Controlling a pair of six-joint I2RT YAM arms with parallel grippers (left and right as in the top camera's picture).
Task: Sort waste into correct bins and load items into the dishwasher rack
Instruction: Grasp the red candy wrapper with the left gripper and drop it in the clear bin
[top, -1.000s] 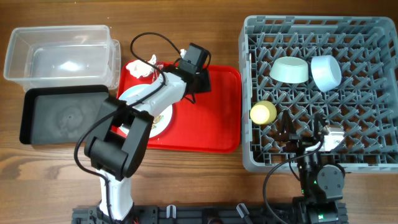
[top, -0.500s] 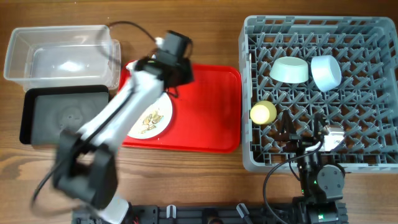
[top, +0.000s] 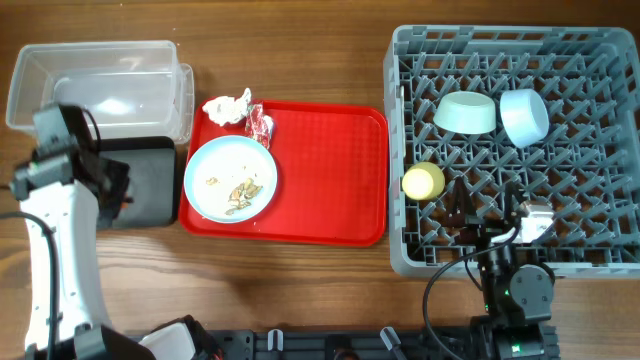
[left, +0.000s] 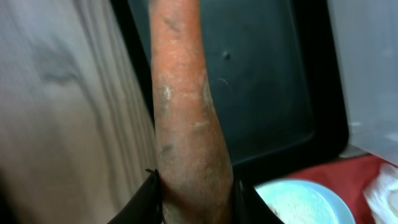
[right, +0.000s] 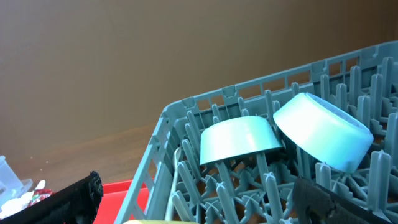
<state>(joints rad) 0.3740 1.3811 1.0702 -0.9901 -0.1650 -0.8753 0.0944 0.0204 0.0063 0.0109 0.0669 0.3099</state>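
My left gripper (left: 196, 200) is shut on the orange carrot (left: 186, 93) and holds it above the black tray (left: 261, 81). In the overhead view the left gripper (top: 108, 188) hangs over the black tray (top: 152, 190), beside the clear tub (top: 100, 85). The white plate (top: 231, 178) with beige scraps (top: 240, 190), the crumpled napkin (top: 228, 106) and the wrapper (top: 261, 123) lie on the red tray (top: 330, 170). The grey rack (top: 510, 260) holds the green dish (top: 465, 112), blue bowl (top: 523, 115) and yellow cup (top: 423, 181). My right gripper (top: 490, 215) is open and empty over the rack's front.
In the right wrist view a thin white spoon handle (right: 174, 180) stands among the rack's pegs near the green dish (right: 239, 140) and blue bowl (right: 323, 130). Bare wooden table (top: 300, 290) lies in front of the red tray.
My left arm has swung from the back of the red tray leftward to above the black tray, carrying the carrot. The right arm has not moved.
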